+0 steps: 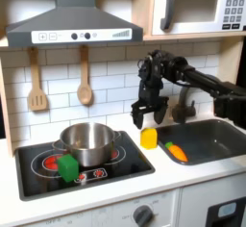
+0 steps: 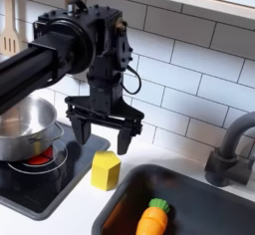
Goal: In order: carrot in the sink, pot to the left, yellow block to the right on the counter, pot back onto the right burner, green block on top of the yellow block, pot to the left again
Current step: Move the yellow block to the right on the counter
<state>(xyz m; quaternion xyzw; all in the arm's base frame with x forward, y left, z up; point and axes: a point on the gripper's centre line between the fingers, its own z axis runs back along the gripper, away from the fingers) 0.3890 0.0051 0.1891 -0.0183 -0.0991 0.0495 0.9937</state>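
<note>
A: Toy kitchen here, white tiled wall behind, and a grey hood [image 1: 69, 19] at the upper left of the first exterior view. A microwave [image 1: 197, 7] sits at the upper right.

B: Two wooden utensils [image 1: 36, 81] hang on the tiles under that hood. Down below, the cream counter [image 1: 144, 170] runs across the lower frame, with the black cooktop [image 1: 38, 167] set into it at the lower left.

A: And the arm! The gripper [image 2: 102, 136] hangs at the centre of the second exterior view, fingers spread apart, nothing between them.

B: Directly under it sits the yellow block [image 2: 106, 169], on the counter, just right of the cooktop edge. Claw and block are apart.

A: In the first exterior view the gripper [image 1: 146, 113] is just above the yellow block [image 1: 149, 138], mid-frame.

B: The pot [image 1: 87, 143] stands on the cooktop, left of centre, covering most of a red ring burner [image 1: 117, 154]. The green block [image 1: 67, 165] sits in front of it, touching or nearly so.

A: Over at the lower right, the dark sink [image 1: 213, 135], with the carrot [image 1: 176, 153] lying inside near its left end.

B: The second exterior view has the carrot [image 2: 151, 219] at the bottom edge, green top up, and the faucet [image 2: 232, 148] curving at the right.
</note>
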